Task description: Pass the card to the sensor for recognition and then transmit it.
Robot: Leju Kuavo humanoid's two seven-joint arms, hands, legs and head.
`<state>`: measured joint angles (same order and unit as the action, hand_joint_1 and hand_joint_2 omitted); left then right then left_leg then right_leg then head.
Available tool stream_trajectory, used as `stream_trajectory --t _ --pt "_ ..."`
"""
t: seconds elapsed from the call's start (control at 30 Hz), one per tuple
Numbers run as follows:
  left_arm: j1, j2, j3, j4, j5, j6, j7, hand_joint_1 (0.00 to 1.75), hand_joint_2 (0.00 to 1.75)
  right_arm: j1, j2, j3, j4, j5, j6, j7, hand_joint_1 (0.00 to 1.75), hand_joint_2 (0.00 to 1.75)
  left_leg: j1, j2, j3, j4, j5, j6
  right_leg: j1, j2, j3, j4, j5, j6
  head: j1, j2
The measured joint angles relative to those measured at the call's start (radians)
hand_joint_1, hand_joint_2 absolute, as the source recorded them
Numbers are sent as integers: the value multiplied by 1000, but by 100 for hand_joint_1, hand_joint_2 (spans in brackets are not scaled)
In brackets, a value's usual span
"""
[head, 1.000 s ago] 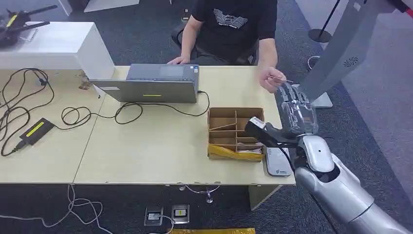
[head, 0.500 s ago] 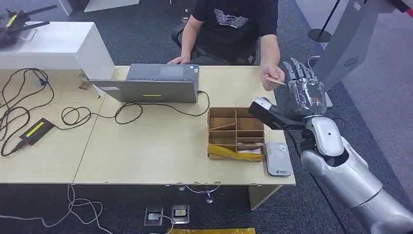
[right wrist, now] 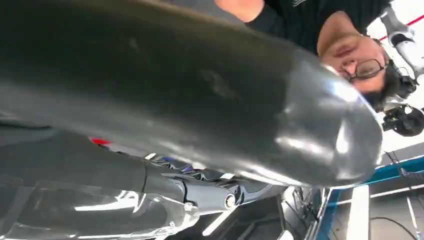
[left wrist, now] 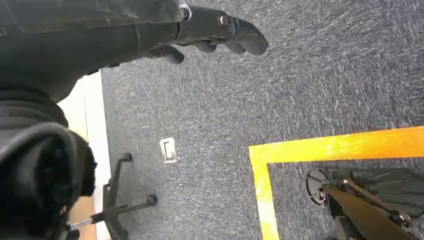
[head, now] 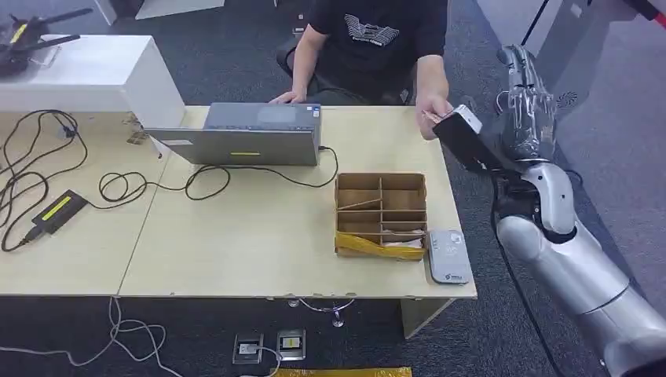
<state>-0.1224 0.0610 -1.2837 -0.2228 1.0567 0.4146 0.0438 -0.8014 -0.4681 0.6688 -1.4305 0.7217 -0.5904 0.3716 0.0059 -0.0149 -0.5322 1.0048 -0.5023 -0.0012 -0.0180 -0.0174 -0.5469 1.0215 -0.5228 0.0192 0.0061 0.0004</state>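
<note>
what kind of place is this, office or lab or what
Probably a robotics lab or test office: a seated person works a laptop at a plain table strewn with loose cables, on grey carpet marked with yellow tape.

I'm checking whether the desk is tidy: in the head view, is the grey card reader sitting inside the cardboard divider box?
No, the card reader lies on the table just outside the cardboard box, beside its right wall.

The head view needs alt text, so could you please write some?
The robot's right hand, fingers spread, is raised beside a seated person's hand holding a card at the table's far right corner; a cardboard divider box and grey sensor lie nearer.
</note>
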Motion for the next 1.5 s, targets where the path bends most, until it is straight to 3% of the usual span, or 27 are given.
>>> stream_trajectory --t 0.1,0.2,0.27,0.33,0.43,0.53,0.6,0.7,0.87,0.97,1.03,1.17,1.3,1.5 --pt "0 0 0 0 9 8 5 0 0 -1 8 -5 1 -208 -56 -75 0 0 0 0 0 0 0 0 0 0 0 0 0 0 0 0" --pt "0 -1 0 0 24 27 16 0 0 -3 48 -38 15 -502 -97 -223 0 0 0 0 0 0 0 0 0 0 0 0 0 0 0 0" --pt "0 -2 0 0 36 44 27 0 0 -6 82 -59 45 -770 -102 -349 0 0 0 0 0 0 0 0 0 0 0 0 0 0 0 0" --pt "0 -5 1 0 43 57 35 0 0 -12 114 -74 64 -895 -102 -423 0 0 0 0 0 0 0 0 0 -1 0 0 0 0 0 0" --pt "0 -7 2 0 49 66 45 0 0 -33 143 -98 95 -1004 -97 -455 0 0 0 0 0 0 0 0 0 0 0 0 0 0 0 0" --pt "0 -8 3 0 58 81 60 0 0 -45 169 -110 114 -1271 -97 -472 0 0 0 0 0 0 0 0 0 0 0 0 0 0 0 0" --pt "0 -10 3 0 63 87 63 0 0 -48 175 -112 120 -1355 -98 -494 0 0 0 -1 -1 0 0 0 0 -1 0 0 0 0 0 0" --pt "1 -12 3 0 70 93 63 0 0 -61 180 -124 128 -1455 -100 -577 0 0 0 0 -1 0 0 0 0 0 0 0 0 0 0 0" --pt "1 -19 3 0 73 95 64 0 0 -80 173 -114 129 -1401 -99 -588 0 0 0 0 0 0 0 0 0 0 -1 0 0 0 -1 0" --pt "2 -23 3 0 73 93 65 0 0 -90 166 -102 126 -1135 -100 -496 0 0 0 0 0 0 0 0 0 0 -1 0 0 0 0 0" --pt "2 -26 3 0 71 91 65 0 0 -88 166 -100 121 -1024 -102 -457 0 0 0 0 0 0 0 0 0 1 -1 0 0 0 -1 0" --pt "2 -28 4 0 71 87 65 0 0 -87 163 -100 111 -944 -106 -425 0 0 0 0 0 0 0 0 0 0 -1 0 0 0 0 0" --pt "2 -29 4 0 64 84 65 0 0 -77 159 -98 96 -763 -97 -373 0 0 0 1 0 0 0 0 0 1 -1 0 0 0 0 0" --pt "1 -26 4 0 62 79 65 0 0 -88 130 -28 86 -449 -21 -191 0 0 0 1 0 0 0 0 0 1 0 0 0 0 0 0"
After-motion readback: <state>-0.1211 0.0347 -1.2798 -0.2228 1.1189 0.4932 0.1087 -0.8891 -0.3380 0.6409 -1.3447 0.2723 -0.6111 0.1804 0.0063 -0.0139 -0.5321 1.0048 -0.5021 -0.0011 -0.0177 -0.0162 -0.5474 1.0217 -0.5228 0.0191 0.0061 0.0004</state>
